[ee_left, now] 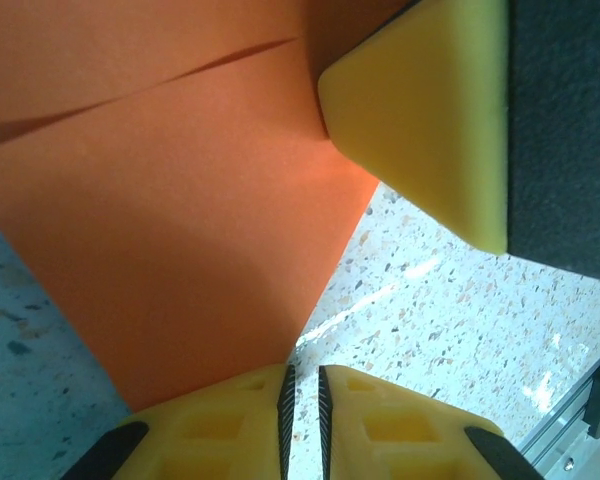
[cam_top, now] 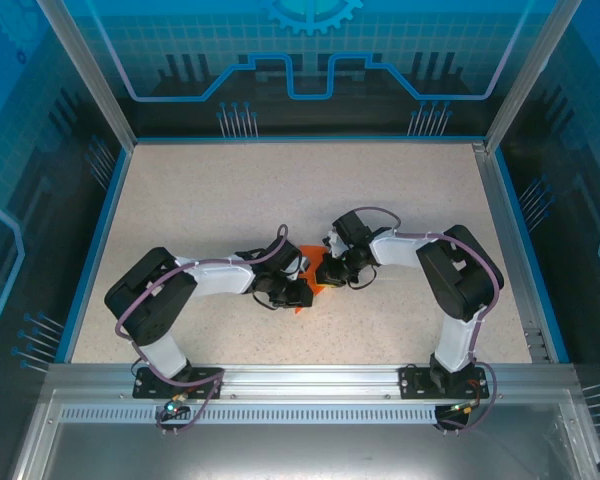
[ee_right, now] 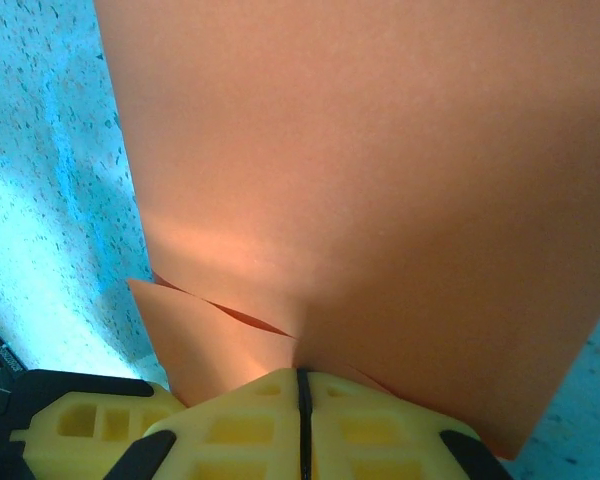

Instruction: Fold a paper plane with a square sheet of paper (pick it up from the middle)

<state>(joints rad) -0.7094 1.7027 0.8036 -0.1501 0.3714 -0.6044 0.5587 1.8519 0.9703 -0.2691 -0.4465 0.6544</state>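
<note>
**Position.** The square sheet of paper (ee_right: pixel 380 180), already partly folded, sits at the middle of the bench (ee_left: pixel 460 300), where the two arms meet over it from either side.

**Right pincer** (ee_right: pixel 300 385). The fingers are together and clamped on the sheet's edge, at the spot where a loose layer edge runs in to the fingertips. Judged purpose: to anchor the folded layers so they neither spring apart nor slide.

**Left pincer** (ee_left: pixel 303 385). The fingers are nearly together, with a narrow slit between them. An edge of the sheet reaches one fingertip, but whether it is nipped cannot be told. Farther along the same edge, a yellow finger of the right pincer touches the paper. Judged purpose: two opposed holds keep the paper steady for the next crease.

**Orientation.** In the left wrist view the sheet tapers towards the left pincer. From the right pincer it spreads away broad and flat. From above, the pincers cover most of it, so the long axis cannot be fixed.
</note>
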